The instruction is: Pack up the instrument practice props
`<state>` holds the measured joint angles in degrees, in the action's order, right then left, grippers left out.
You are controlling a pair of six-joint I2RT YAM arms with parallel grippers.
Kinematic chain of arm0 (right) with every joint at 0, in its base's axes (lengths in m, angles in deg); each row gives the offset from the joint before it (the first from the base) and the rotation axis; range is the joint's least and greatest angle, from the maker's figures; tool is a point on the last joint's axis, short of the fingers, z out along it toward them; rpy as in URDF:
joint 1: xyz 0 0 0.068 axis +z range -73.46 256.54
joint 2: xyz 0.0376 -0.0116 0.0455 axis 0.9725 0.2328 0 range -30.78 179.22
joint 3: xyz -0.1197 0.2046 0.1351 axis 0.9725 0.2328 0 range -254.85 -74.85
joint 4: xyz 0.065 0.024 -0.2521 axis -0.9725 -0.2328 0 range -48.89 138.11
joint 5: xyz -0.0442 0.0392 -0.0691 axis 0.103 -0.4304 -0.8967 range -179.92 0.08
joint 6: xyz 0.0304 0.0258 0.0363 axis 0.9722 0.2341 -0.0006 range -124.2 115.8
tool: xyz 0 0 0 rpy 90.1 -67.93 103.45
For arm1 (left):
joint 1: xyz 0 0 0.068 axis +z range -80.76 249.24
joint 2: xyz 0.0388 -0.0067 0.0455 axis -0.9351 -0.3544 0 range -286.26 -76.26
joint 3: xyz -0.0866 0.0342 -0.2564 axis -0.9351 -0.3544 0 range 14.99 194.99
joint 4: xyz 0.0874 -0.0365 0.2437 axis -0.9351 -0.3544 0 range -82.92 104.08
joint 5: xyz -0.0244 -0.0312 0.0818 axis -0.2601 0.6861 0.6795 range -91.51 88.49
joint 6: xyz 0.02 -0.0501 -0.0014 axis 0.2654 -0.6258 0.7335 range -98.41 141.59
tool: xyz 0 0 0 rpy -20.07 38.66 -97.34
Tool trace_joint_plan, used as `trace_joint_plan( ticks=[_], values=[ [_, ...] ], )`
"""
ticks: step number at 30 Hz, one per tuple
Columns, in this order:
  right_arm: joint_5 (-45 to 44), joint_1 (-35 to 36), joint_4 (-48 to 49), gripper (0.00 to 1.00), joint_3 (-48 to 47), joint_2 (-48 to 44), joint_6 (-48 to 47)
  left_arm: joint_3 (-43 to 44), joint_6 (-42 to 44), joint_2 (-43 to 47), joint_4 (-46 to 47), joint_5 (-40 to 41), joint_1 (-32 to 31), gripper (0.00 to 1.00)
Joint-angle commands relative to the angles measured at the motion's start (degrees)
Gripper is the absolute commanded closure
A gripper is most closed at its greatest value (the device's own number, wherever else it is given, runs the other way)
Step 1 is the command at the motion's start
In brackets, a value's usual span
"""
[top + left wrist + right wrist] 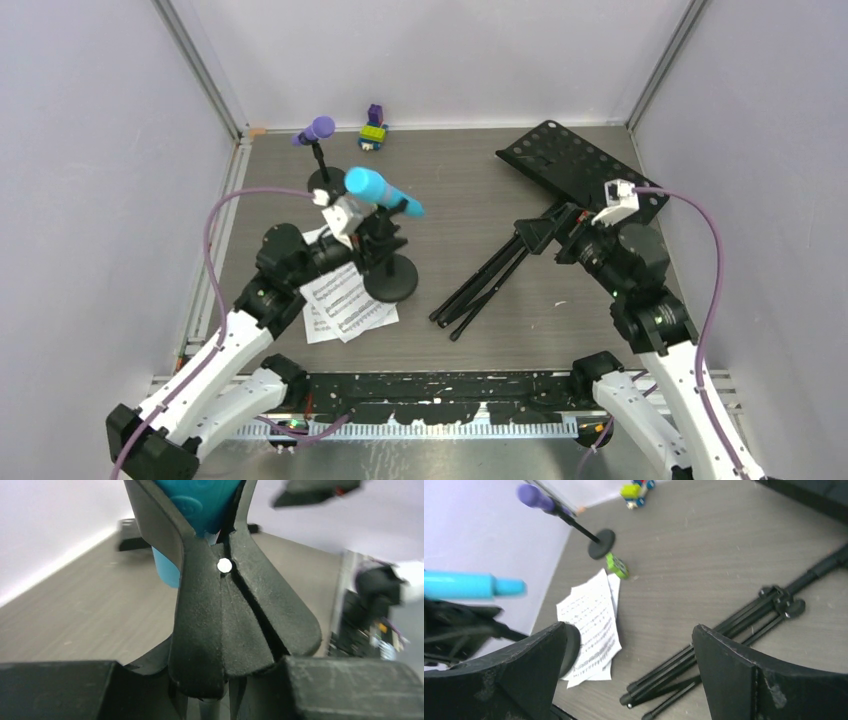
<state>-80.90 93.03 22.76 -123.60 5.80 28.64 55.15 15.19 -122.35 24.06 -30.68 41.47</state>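
Top external view: the grey wood-grain counter (470,190) carries almost everything. Biggest is the black perforated-metal music rack (575,165), lying at the far right, its near corner hidden under my right wrist. Its folded tripod legs (485,280), thin black tubes, stretch toward the middle. My right pincer (629,635) hangs above those legs, released, its wide jaws holding nothing.

Next, the nearer mic holder (392,280) hangs in the air left of centre, its round black base above the white sheet-music pages (345,305). My left arm covers the pages' left edge. My left pincer (372,228) is clenched on that holder's spring clip (230,610), matte black with one pale rivet. The clip grips the smooth cyan microphone (375,187), which is tilted across it and cut off at the top in the left wrist view.

Farther back, a second mic holder (322,170), a thin rod on a small disc, carries the purple microphone (316,130). Coloured toy bricks (373,130) sit by the back wall, too small to make out.
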Motion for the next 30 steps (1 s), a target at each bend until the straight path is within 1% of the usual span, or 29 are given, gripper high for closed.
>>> trace_joint_plan(
  ticks=[1,3,7,9,11,12,16,18,20,22,25,30],
  values=[
    [5.02,-0.10,17.97,0.01,5.47,-5.61,-2.13,-3.80,0.92,2.58,4.22,-5.62,-8.69,1.00],
    [8.35,-0.01,23.59,0.03,7.39,-7.50,-2.30,-5.62,0.67,2.79,4.61,-4.21,-11.80,1.00],
    [16.37,1.20,31.08,0.06,7.86,-6.04,-2.01,-7.79,-0.35,0.65,5.73,-0.34,-15.92,1.00],
    [18.83,4.09,34.22,0.07,7.83,-4.70,-4.23,-7.46,-0.61,-1.21,5.91,0.33,-17.62,1.00],
    [18.94,9.28,34.22,0.07,7.57,-3.90,-10.61,-7.20,-0.56,-2.60,6.11,0.51,-18.67,1.00],
    [18.44,13.93,33.59,0.07,7.32,-3.50,-14.75,-7.24,-0.62,-3.09,6.44,0.52,-18.99,1.00],
    [14.52,27.62,28.62,0.07,5.59,-0.89,-29.16,-8.54,-1.34,-3.62,8.73,1.03,-19.47,1.00],
    [11.70,32.83,27.74,0.06,5.69,0.74,-33.21,-9.21,-1.67,-3.36,8.99,1.44,-19.44,1.00],
    [7.82,36.67,29.14,0.03,6.37,2.41,-36.61,-9.67,-1.81,-2.76,9.09,1.33,-19.47,1.00],
    [4.54,38.84,31.18,0.03,7.17,4.02,-39.41,-10.18,-1.47,-2.21,8.98,0.53,-19.43,1.00],
    [1.82,40.40,33.83,0.02,7.27,6.83,-42.64,-10.64,-0.36,-2.02,7.83,-0.11,-19.44,1.00],
    [0.07,41.14,39.52,0.05,6.67,9.58,-44.37,-11.36,1.29,-2.10,6.83,-3.75,-19.46,1.00]
  ],
)
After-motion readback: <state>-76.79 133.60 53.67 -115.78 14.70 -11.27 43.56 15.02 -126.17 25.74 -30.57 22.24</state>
